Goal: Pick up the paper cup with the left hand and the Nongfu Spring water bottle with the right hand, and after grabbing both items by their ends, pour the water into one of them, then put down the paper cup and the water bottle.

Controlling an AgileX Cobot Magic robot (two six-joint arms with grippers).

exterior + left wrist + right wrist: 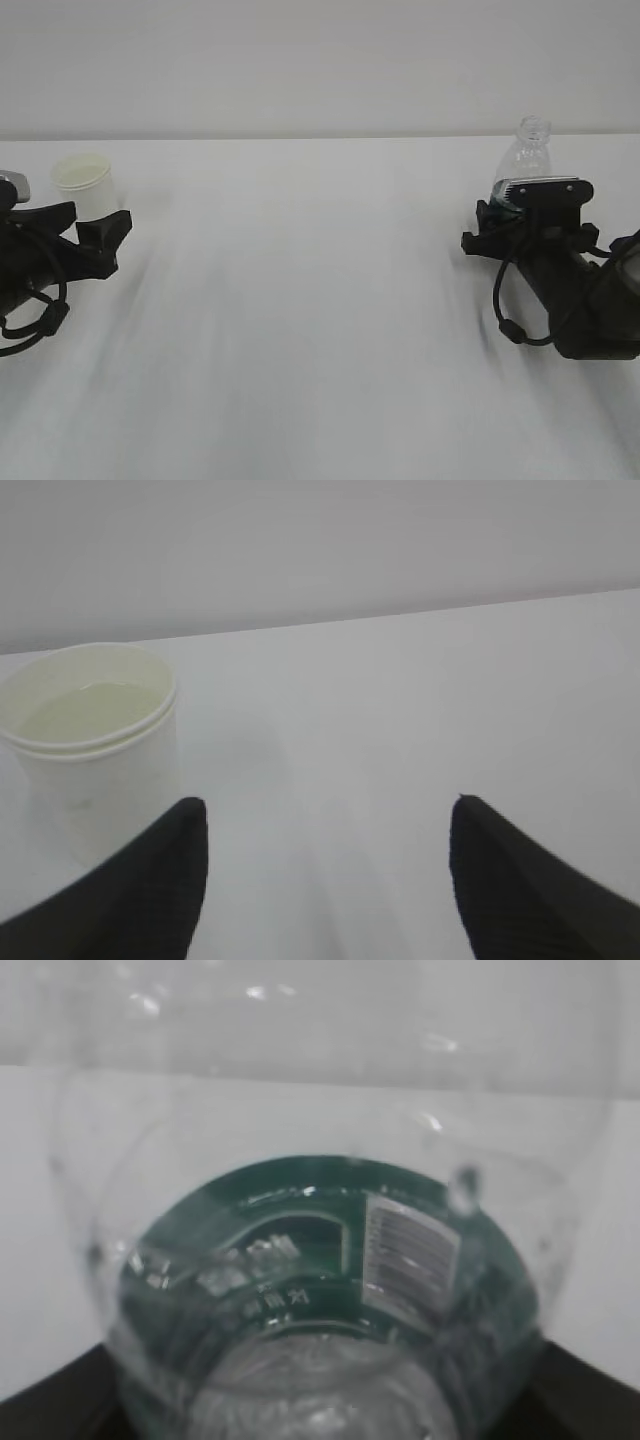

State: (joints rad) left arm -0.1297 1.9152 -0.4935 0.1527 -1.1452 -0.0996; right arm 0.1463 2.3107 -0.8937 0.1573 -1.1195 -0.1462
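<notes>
Item 1, left: small white paper cup (95,745) with water (90,708) inside, upright on the white tabletop (320,300). Left black tool (325,865), fingers apart, cup just beside its left finger; a nudge could spill it.

Item 2, right: clear ribbed plastic bottle with dark green label (320,1280), upright. Right black tool (528,222) flanks its base; closure cannot be told. Dragging risks toppling.

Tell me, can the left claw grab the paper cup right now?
Not right now. The left claw is open, and the cup stands just off its left finger, with nothing between; it needs a small sideways shift.
</notes>
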